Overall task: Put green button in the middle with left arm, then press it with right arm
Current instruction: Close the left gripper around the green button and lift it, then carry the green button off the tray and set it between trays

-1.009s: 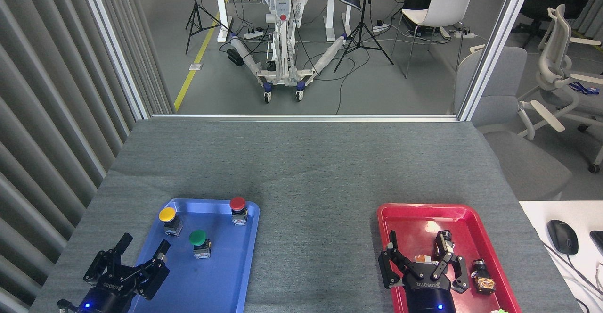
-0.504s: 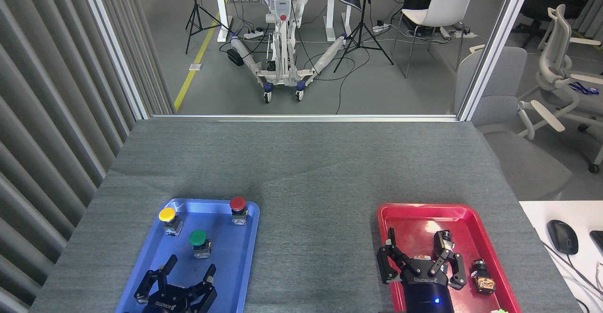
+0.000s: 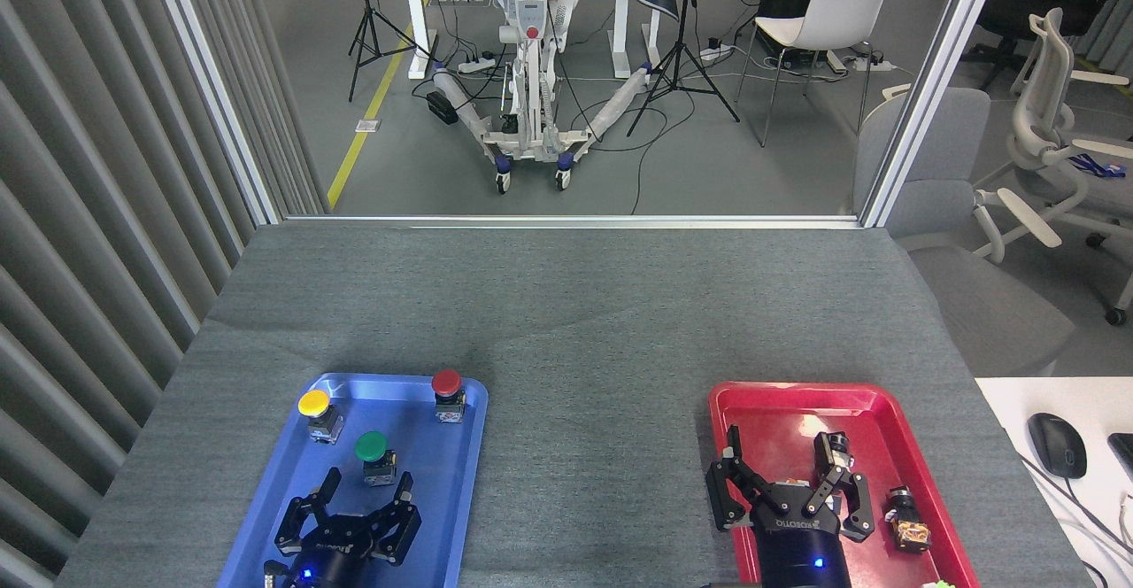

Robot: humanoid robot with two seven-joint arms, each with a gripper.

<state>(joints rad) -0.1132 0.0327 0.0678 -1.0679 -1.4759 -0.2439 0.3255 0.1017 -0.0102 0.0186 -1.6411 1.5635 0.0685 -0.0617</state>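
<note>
The green button (image 3: pixel 374 456) stands upright in the blue tray (image 3: pixel 443 517), between a yellow button (image 3: pixel 319 415) and a red button (image 3: pixel 448 394). My left gripper (image 3: pixel 367 483) hovers over the tray's near half, just short of the green button, its two fingers open and nothing between them. My right gripper (image 3: pixel 788 473) is over the red tray (image 3: pixel 770 402), its two fingers spread open and holding nothing. Bare grey cloth forms the middle (image 3: pixel 597 446) between the two trays.
A small dark part with an orange face (image 3: pixel 907 522) lies at the red tray's right side. A white desk with a mouse (image 3: pixel 1057 444) adjoins the table at the right. A slatted wall runs along the left edge.
My left gripper has moved right and forward from the tray's left edge to just short of the green button. The right gripper has shifted only slightly.
</note>
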